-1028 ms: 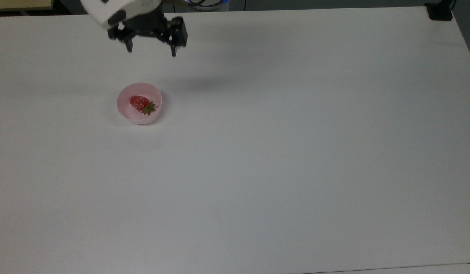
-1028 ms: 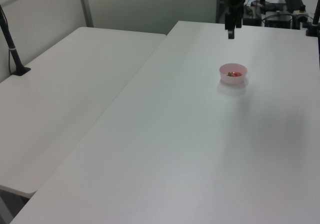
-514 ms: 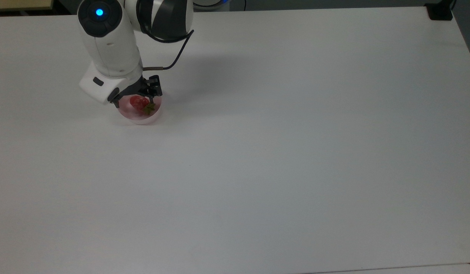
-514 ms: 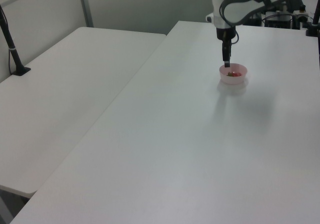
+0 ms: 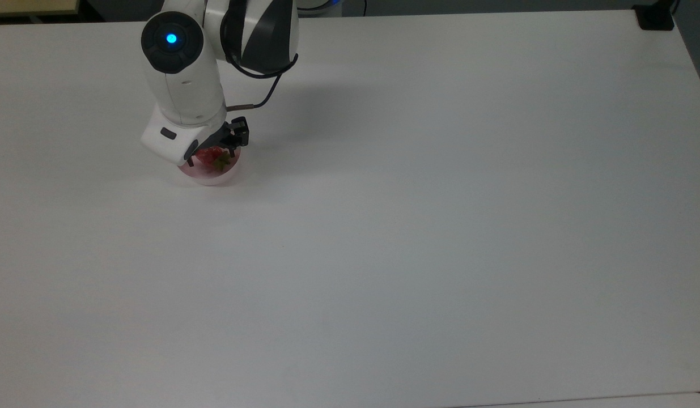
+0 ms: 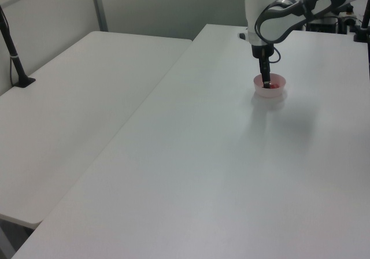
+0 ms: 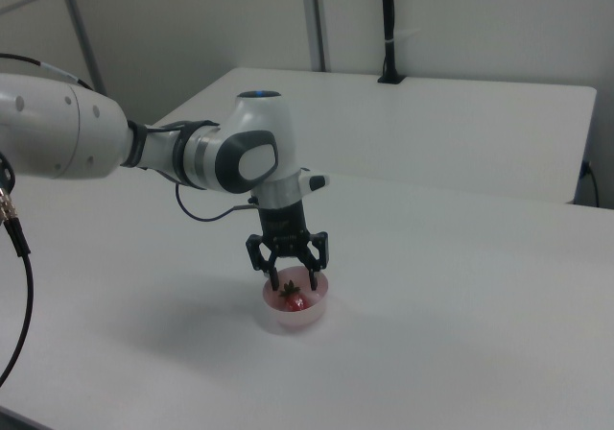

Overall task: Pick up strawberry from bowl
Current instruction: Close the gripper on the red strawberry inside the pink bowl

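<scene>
A pale pink bowl (image 5: 212, 177) stands on the white table (image 5: 418, 215) toward the top view's upper left. Inside it lies the red strawberry (image 5: 207, 153), its green cap (image 5: 221, 164) pointing to the top view's lower right. My gripper (image 5: 211, 158) has come down into the bowl and is open, one finger on each side of the berry. In the right view, the black fingers (image 7: 273, 278) reach down past the bowl's rim (image 7: 297, 318), with the strawberry (image 7: 295, 301) low between them. The left view has the gripper (image 6: 266, 85) dipping into the bowl (image 6: 272, 90).
A second white table (image 6: 75, 108) adjoins on the left view's left, with a black pole (image 6: 13, 54) clamped to it. A black clamp (image 5: 654, 17) sits at the top view's upper right corner. The arm's cable (image 5: 264, 90) loops beside the wrist.
The arm has swung in from the table's far edge and lowered. The open gripper has sunk from above the bowl's rim down around the strawberry.
</scene>
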